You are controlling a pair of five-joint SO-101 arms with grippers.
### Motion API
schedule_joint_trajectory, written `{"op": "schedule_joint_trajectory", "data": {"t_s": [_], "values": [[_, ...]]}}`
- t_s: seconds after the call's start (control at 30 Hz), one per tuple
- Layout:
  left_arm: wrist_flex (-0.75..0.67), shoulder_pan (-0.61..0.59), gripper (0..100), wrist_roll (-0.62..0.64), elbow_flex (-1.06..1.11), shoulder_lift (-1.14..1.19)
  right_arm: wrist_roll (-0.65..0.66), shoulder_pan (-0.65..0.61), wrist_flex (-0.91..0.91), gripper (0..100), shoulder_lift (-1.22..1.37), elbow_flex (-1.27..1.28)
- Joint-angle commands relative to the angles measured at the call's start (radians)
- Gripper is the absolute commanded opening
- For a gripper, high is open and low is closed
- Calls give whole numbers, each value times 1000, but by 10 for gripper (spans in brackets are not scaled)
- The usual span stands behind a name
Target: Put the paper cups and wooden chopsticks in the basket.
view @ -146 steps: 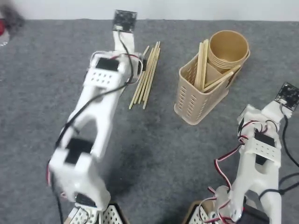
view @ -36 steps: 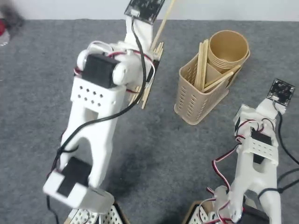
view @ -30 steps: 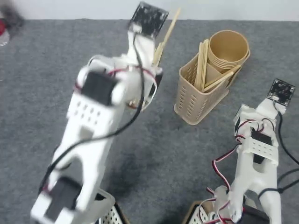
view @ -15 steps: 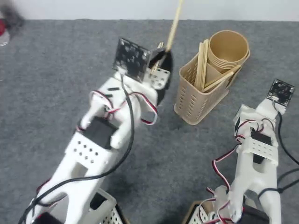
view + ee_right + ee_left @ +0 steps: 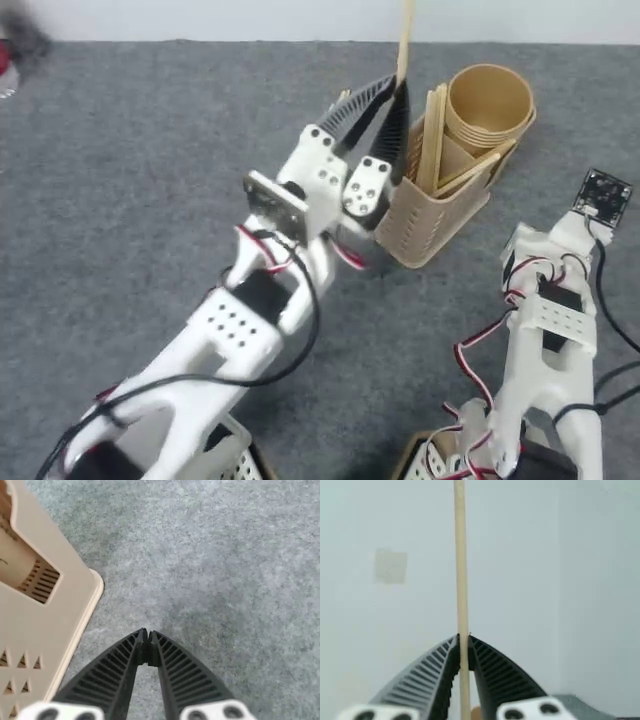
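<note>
High view, left pincer (image 5: 397, 90) gripping chopstick (image 5: 406, 35) beside basket (image 5: 425, 225) rim, right pincer (image 5: 147, 647) closed, empty.

Stacked cups (image 5: 489, 100) and chopsticks (image 5: 432, 140) crowd the basket (image 5: 420, 228); one pocket (image 5: 457, 157) seems free.

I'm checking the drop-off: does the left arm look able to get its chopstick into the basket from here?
Probably yes: the left gripper holds the chopstick upright beside the basket, whose top is open, with nothing between them.
</note>
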Motion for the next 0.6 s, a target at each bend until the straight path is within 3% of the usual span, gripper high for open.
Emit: {"op": "schedule_joint_trajectory", "data": {"t_s": [0.0,0.17,0.33,0.57], "values": [[-132,11,12,2,-125,264,12,-7,-25,12,-15,-6],[-133,21,19,2,-303,539,12,-5,-28,12,-15,-6],[-95,34,85,2,-271,505,12,-5,-28,12,-15,-6],[307,60,94,2,-243,253,12,-7,-27,12,-15,-6]]}}
